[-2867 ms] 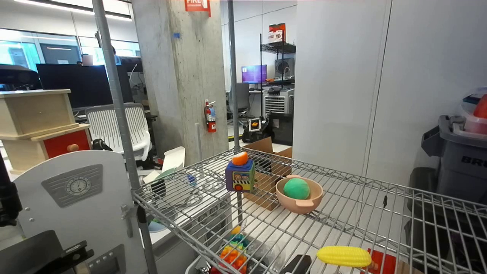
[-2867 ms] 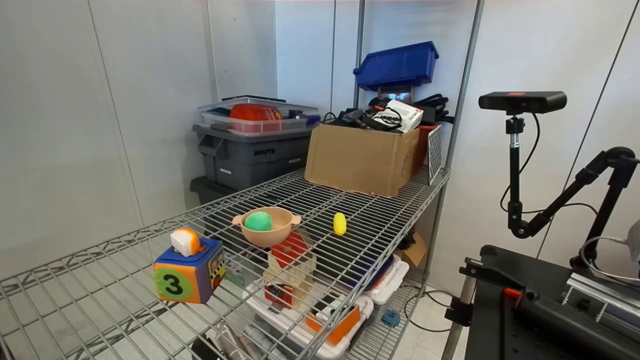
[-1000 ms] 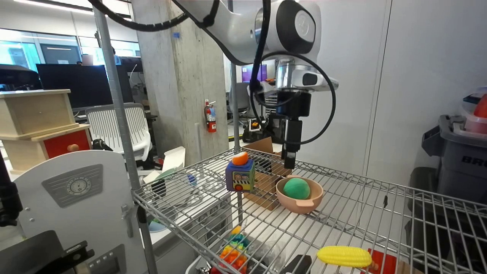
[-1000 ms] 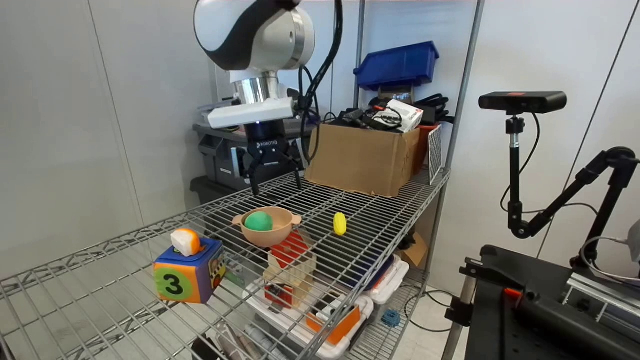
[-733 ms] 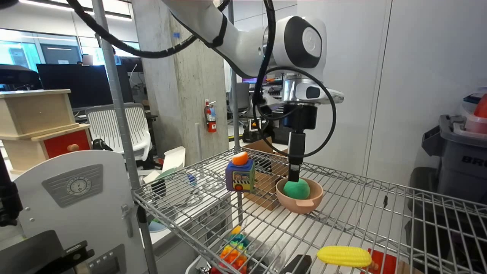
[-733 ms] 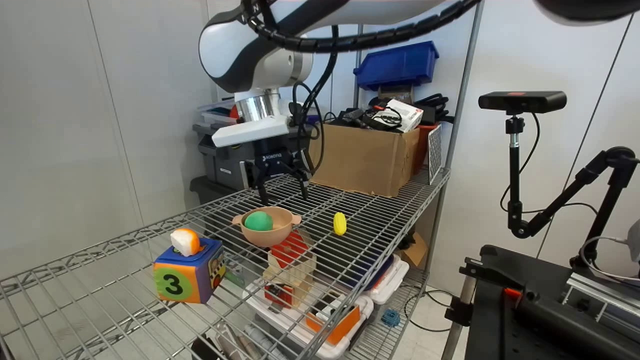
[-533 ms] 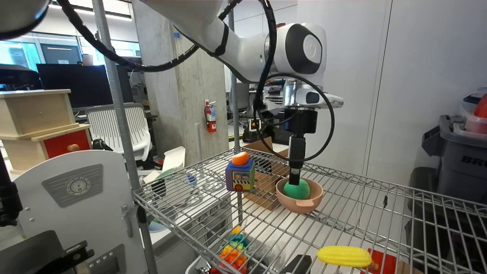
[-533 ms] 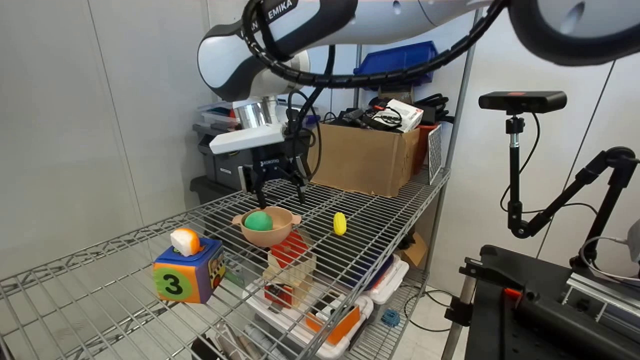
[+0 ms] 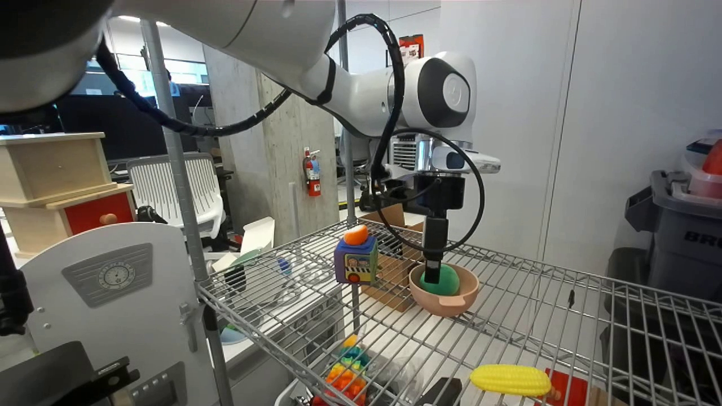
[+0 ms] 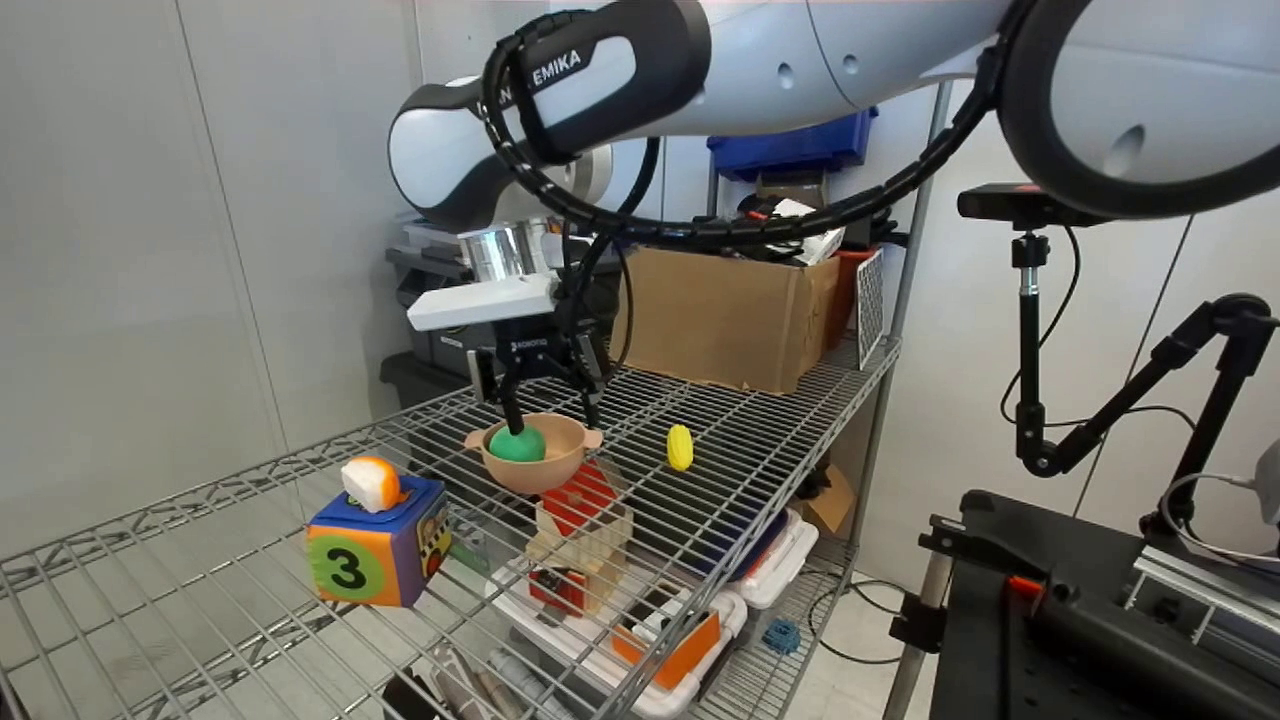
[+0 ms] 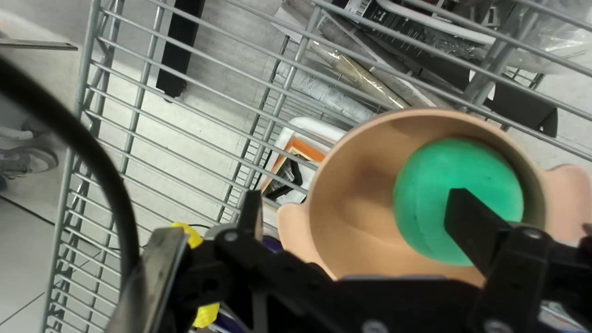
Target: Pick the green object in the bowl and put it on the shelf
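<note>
Wrist view: jaws just lowered, wide apart, empty; green ball (image 11: pixel 428 199), three o'clock in bowl (image 11: pixel 354 203); I judge pre-grasp realignment needed.

We locate the round green ball (image 11: pixel 432 194) seated off-centre in the upright, two-handled, tan-pink bowl (image 11: pixel 354 208), which rests on the silver wire-grid shelf (image 10: pixel 665 400).
</note>
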You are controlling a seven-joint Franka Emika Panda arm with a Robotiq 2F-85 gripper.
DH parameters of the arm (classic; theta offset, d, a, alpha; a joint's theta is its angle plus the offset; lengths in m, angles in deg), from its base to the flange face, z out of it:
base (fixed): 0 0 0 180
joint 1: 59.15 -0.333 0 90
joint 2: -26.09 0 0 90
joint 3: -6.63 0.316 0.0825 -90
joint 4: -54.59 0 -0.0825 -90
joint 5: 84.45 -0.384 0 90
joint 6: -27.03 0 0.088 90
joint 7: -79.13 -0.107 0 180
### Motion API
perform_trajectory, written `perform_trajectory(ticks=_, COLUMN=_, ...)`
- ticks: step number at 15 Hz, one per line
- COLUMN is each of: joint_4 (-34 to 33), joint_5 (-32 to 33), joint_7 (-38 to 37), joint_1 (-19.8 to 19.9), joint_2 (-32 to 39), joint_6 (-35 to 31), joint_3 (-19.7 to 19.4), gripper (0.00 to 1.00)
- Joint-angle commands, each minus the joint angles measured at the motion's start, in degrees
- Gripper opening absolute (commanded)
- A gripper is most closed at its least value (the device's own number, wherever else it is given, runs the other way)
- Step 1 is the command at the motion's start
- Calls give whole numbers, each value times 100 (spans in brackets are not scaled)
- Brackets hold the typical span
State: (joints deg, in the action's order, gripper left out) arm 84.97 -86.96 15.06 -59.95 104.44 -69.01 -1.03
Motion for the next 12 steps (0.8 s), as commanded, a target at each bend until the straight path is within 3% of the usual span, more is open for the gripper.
perform_trajectory(ticks=1, joint_4=-364, joint_5=44, joint_7=-123, joint_1=-21, joint_2=221, joint_6=-135, joint_3=-45, gripper=100)
perform_trajectory(ticks=12, joint_4=-365, joint_5=144, joint_7=-104, joint_1=-113, joint_2=259, joint_6=-810, joint_3=-85, gripper=100)
